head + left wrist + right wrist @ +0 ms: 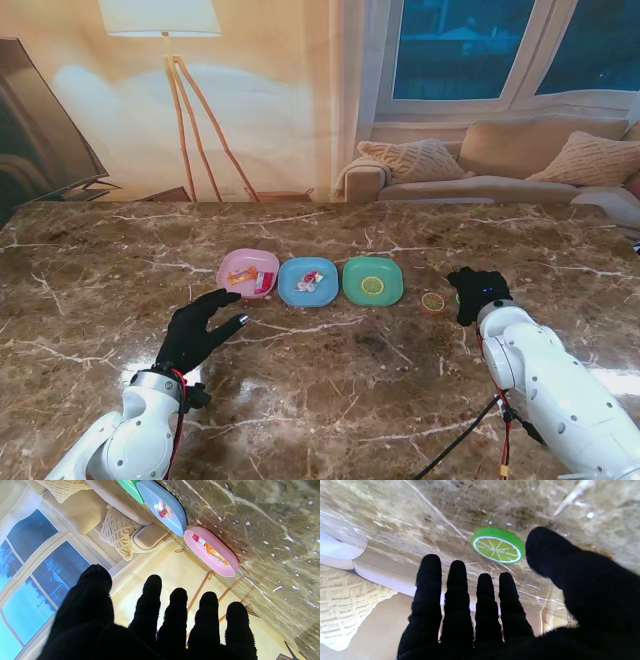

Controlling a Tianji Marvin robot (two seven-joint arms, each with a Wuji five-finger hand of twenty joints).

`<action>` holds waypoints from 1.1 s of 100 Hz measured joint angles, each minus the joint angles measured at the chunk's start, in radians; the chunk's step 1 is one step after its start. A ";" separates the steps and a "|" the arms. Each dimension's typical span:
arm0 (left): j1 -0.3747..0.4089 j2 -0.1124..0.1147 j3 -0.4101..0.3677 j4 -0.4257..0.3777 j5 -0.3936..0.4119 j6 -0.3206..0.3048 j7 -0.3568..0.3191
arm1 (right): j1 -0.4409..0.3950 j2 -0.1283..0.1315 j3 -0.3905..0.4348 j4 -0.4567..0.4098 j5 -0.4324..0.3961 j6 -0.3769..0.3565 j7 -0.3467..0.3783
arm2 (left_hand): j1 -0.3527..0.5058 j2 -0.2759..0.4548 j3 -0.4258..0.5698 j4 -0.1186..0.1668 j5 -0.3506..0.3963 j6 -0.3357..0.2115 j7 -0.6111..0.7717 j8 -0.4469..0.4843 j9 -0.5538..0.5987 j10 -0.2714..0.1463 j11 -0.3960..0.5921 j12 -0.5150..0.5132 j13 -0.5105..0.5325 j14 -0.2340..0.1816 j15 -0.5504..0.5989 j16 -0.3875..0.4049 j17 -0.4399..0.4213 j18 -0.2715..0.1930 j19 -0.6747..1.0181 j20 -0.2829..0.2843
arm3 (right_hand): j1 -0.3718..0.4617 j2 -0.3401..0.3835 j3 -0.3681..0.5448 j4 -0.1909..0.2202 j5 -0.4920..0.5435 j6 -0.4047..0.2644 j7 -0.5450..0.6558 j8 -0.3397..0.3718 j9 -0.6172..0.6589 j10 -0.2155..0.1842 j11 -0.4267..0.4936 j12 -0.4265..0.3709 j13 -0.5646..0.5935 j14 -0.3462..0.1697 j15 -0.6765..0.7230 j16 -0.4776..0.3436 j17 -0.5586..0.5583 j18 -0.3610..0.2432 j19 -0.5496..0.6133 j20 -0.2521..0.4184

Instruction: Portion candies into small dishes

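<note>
Right hand [476, 292] hovers over the marble table [330, 400], fingers [457, 585] spread and holding nothing, thumb just beside a lime-slice candy [497, 545] lying loose on the stone, well in from every edge. Pink dish [247, 272] and blue dish [308, 281] each hold wrapped candies; the green dish [372, 280] already carries one lime slice. Left hand [200, 328] waits splayed and empty near the pink dish. Likely step: picking this lime slice. Next, a low pinch on a flat disc.

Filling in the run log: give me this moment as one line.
left hand open, near pink dish | right hand open, beside lime candy on table | pink, blue dish hold candies | green dish has one lime slice
</note>
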State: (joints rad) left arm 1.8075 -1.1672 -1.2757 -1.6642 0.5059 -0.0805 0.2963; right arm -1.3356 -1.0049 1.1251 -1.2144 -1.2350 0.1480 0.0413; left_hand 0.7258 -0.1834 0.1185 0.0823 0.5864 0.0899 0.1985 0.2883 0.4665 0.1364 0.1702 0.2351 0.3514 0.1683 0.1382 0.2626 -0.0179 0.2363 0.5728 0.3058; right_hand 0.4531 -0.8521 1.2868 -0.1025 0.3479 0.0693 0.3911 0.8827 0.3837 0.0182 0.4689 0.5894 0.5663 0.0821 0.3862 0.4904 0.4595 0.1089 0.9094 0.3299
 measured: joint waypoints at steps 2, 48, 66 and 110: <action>0.000 0.000 0.000 0.000 0.000 0.000 0.000 | 0.004 0.000 -0.005 0.008 0.004 0.002 -0.003 | 0.000 0.000 0.000 0.000 0.000 0.000 0.000 0.000 0.000 0.000 0.000 0.000 0.000 0.000 0.000 0.000 0.000 0.000 0.000 0.000 | 0.000 0.000 0.000 0.000 0.000 0.007 -0.002 0.001 -0.007 0.002 0.000 0.000 0.000 0.000 0.010 0.000 0.001 0.000 0.000 0.000; 0.001 0.000 -0.003 0.000 -0.001 0.001 -0.001 | 0.058 -0.012 -0.064 0.096 0.114 0.090 -0.058 | 0.000 0.000 0.000 0.000 0.000 0.001 0.000 0.000 0.000 0.000 0.000 0.000 0.000 0.000 0.000 0.000 0.000 0.000 0.000 0.000 | 0.002 0.011 0.001 0.023 -0.038 0.008 0.018 0.069 -0.032 0.020 0.115 0.073 0.045 0.001 0.134 0.067 0.129 0.027 0.052 0.013; 0.001 0.000 -0.004 0.000 -0.002 0.002 -0.002 | 0.077 -0.016 -0.084 0.127 0.160 0.092 -0.096 | 0.000 0.000 0.000 0.000 0.000 0.001 0.000 0.000 0.000 0.000 0.000 0.000 0.000 0.000 0.000 0.000 0.000 0.000 -0.001 0.000 | 0.028 0.011 0.008 0.024 -0.018 0.008 0.046 0.076 0.058 0.014 0.172 0.100 0.100 0.001 0.168 0.084 0.182 -0.003 0.076 0.013; 0.000 0.000 -0.005 0.001 -0.004 0.002 -0.003 | 0.092 -0.030 -0.097 0.160 0.221 0.105 -0.143 | 0.000 0.000 0.000 0.000 0.000 0.001 0.000 0.000 0.000 0.000 0.000 0.000 0.000 0.000 0.000 0.000 -0.001 0.000 -0.002 0.000 | 0.045 -0.007 0.022 0.024 0.058 -0.045 0.281 0.138 0.171 -0.006 0.248 0.138 0.219 0.014 0.213 0.108 0.305 -0.049 0.129 0.001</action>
State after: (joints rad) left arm 1.8079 -1.1672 -1.2804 -1.6629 0.5020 -0.0787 0.2930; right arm -1.2437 -1.0348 1.0283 -1.0542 -1.0140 0.2533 -0.1019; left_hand 0.7259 -0.1834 0.1185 0.0823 0.5864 0.0907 0.1985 0.2883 0.4665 0.1365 0.1702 0.2351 0.3514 0.1683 0.1381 0.2626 -0.0187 0.2363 0.5712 0.3057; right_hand 0.4977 -0.8595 1.3087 -0.0780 0.4062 0.0240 0.6722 1.0209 0.5547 0.0126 0.7172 0.7269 0.7855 0.0959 0.5994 0.5986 0.7649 0.0596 1.0382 0.3307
